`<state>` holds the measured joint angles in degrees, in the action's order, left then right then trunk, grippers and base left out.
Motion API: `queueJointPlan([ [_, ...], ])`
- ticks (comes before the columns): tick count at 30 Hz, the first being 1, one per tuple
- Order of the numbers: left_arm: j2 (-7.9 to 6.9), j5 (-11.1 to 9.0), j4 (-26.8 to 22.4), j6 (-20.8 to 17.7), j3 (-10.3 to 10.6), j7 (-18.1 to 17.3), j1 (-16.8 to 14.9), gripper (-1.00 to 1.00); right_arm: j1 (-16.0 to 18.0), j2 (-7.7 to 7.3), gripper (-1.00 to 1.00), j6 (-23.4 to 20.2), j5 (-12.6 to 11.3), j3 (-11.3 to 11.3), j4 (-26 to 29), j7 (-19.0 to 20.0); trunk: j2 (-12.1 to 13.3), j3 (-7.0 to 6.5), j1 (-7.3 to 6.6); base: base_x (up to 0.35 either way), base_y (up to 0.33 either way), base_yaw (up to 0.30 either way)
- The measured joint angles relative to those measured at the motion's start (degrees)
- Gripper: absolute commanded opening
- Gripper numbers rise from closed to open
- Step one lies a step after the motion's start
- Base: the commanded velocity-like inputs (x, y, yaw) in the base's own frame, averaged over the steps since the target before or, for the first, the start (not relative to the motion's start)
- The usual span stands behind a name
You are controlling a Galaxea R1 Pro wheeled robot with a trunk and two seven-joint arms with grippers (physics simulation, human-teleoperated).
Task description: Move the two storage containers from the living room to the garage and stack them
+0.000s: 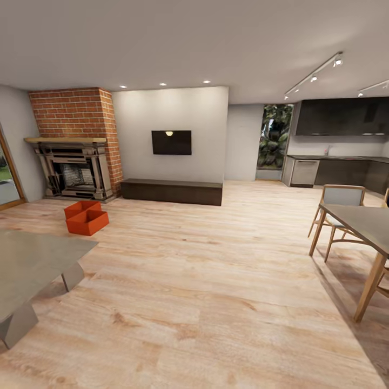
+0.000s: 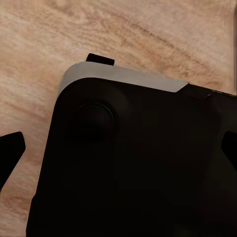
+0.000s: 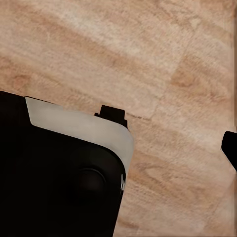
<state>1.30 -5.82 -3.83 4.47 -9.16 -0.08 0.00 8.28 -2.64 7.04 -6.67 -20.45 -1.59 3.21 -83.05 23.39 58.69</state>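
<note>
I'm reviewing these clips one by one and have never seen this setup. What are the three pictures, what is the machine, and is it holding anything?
These are simulator renders from a wheeled robot with two arms. The large picture comes from its head camera, looking across a living room: brick fireplace, wall TV, low bench, a grey table near left, and a dining table with a chair at right. Two orange-red containers sit side by side on the wood floor before the fireplace; these are what it must carry to the garage.

The two small pictures come from cameras on each wrist, pointing down at the floor past the robot's own dark base. Dark finger tips peek in at the edges, with nothing between them. Whether the grippers are open or shut is not clear.
</note>
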Motion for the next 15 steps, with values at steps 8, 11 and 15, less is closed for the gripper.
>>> queueJointPlan([
  [8, 0.00, 0.0, 0.0, 0.0, 0.0, 0.0, 0.0, 1.00, 0.0, 0.00, 1.00, 0.0, -0.1, 0.0, 0.0, 0.0, 0.0, 0.00, 0.00, 0.325, 0.000, 0.000],
  [11, 0.00, 0.0, 0.0, 0.0, 0.0, 0.0, 0.0, 1.00, 0.0, 0.00, 1.00, 0.0, -0.1, 0.0, 0.0, 0.0, 0.0, 0.00, 0.00, 0.325, 0.000, 0.000],
  [15, 0.00, 0.0, 0.0, 0.0, 0.0, 0.0, 0.0, 1.00, 0.0, 0.00, 1.00, 0.0, -0.1, 0.0, 0.0, 0.0, 0.0, 0.00, 0.00, 0.325, 0.000, 0.000],
])
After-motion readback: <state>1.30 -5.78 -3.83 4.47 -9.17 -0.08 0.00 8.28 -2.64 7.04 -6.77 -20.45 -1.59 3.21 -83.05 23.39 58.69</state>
